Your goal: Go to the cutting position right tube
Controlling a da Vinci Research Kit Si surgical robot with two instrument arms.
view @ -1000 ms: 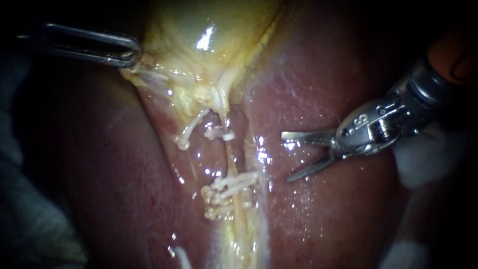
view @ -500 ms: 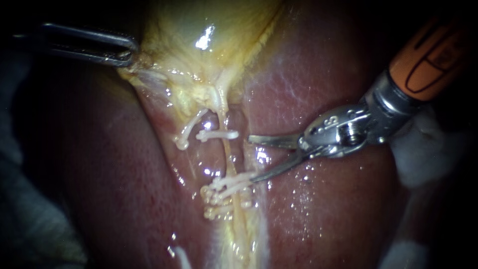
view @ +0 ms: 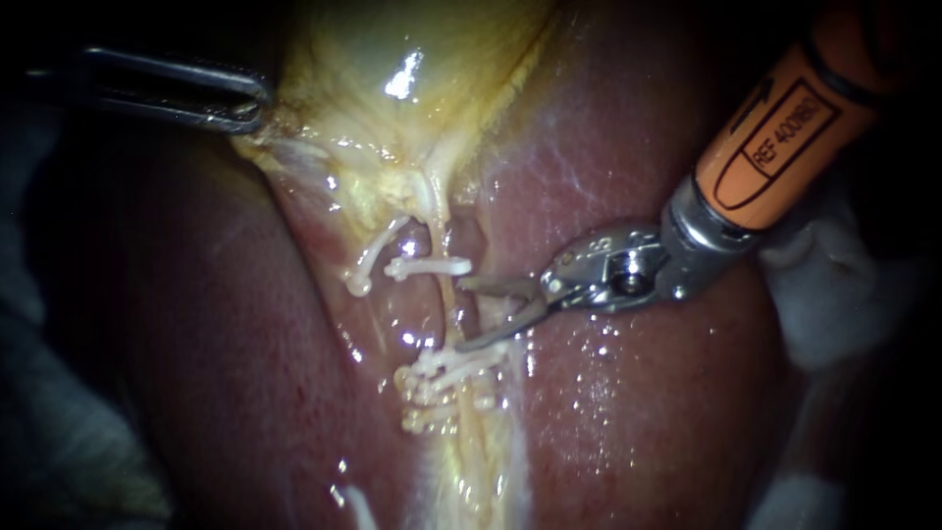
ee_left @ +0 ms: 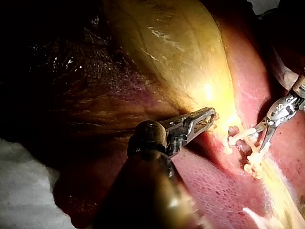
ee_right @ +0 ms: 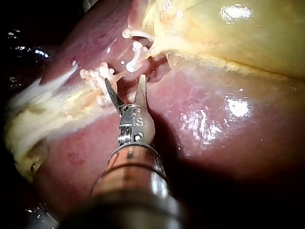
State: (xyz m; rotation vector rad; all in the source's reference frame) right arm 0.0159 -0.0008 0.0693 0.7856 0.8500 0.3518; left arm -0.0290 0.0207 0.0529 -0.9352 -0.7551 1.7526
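My right instrument (view: 461, 315), jaws open and empty, has the right tube (view: 447, 294) crosswise at their tips, while my farther left instrument (view: 253, 106) grips the gallbladder (view: 392, 59).

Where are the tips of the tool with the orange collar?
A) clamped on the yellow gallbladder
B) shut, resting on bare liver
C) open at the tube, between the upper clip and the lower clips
C: the right instrument holds its jaws apart at the tube, between the upper clip and lower clips.
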